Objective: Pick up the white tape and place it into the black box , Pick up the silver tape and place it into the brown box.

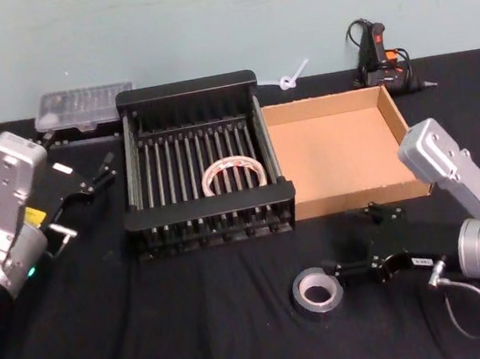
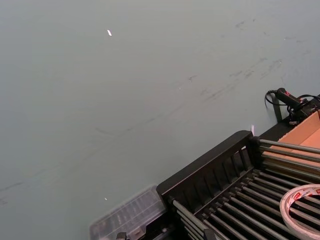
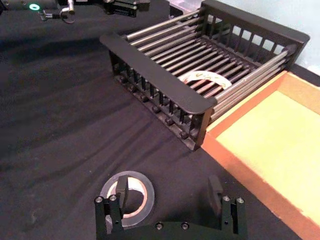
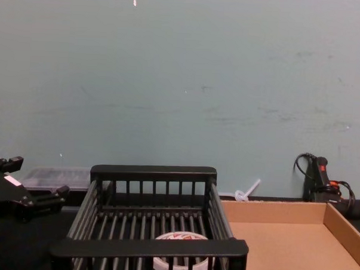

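The white tape [image 1: 233,174] lies flat on the barred floor of the black box [image 1: 185,87], toward its front right; it also shows in the right wrist view [image 3: 205,79], the left wrist view [image 2: 302,207] and the chest view [image 4: 180,265]. Right of the crate stands the brown box [image 1: 343,153], with nothing in it. The silver tape [image 1: 317,291] lies on the black cloth in front of the crate. My right gripper [image 1: 358,239] is open just right of it; in the right wrist view one finger [image 3: 121,192] hangs over the roll [image 3: 141,186]. My left gripper [image 1: 89,177] hovers open left of the crate.
A clear plastic case [image 1: 84,105] sits behind the crate's left corner. A black glue gun [image 1: 383,59] and a white plastic piece [image 1: 293,77] lie at the back near the wall. Black cloth stretches in front of both boxes.
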`<state>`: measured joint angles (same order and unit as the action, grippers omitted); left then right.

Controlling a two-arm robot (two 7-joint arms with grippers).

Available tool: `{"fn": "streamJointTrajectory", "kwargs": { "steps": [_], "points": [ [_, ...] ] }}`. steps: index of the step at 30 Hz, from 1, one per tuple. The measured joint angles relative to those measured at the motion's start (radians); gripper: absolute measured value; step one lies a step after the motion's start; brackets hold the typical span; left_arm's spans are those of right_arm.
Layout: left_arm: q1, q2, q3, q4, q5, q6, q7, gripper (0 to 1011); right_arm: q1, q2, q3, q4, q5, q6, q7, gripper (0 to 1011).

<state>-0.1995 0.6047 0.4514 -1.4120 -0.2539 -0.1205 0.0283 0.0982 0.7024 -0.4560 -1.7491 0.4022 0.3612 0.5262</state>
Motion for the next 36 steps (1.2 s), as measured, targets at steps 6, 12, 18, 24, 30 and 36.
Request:
{"fn": "streamJointTrajectory", "kwargs": {
  "steps": [6, 12, 18, 24, 30, 36],
  "points": [
    [0.000, 0.000, 0.000, 0.000, 0.000, 0.000, 0.000, 1001, 0.008, 0.002, -0.019, 0.008, 0.000, 0.006, 0.002, 1000],
    [0.000, 0.000, 0.000, 0.000, 0.000, 0.000, 0.000, 1001, 0.018, 0.001, -0.038, 0.017, -0.001, 0.016, 0.006, 1000],
    [0.000, 0.000, 0.000, 0.000, 0.000, 0.000, 0.000, 1001, 0.032, -0.005, -0.054, 0.034, -0.004, 0.028, 0.008, 1000],
    [0.000, 0.000, 0.000, 0.000, 0.000, 0.000, 0.000, 1001, 0.046, -0.013, -0.068, 0.054, -0.008, 0.036, 0.008, 1000],
    [0.000, 0.000, 0.000, 0.000, 0.000, 0.000, 0.000, 1002, 0.055, -0.022, -0.078, 0.070, -0.013, 0.039, 0.007, 1000],
    [0.000, 0.000, 0.000, 0.000, 0.000, 0.000, 0.000, 1001, 0.061, -0.028, -0.085, 0.080, -0.018, 0.041, 0.007, 1000]
  ]
}}
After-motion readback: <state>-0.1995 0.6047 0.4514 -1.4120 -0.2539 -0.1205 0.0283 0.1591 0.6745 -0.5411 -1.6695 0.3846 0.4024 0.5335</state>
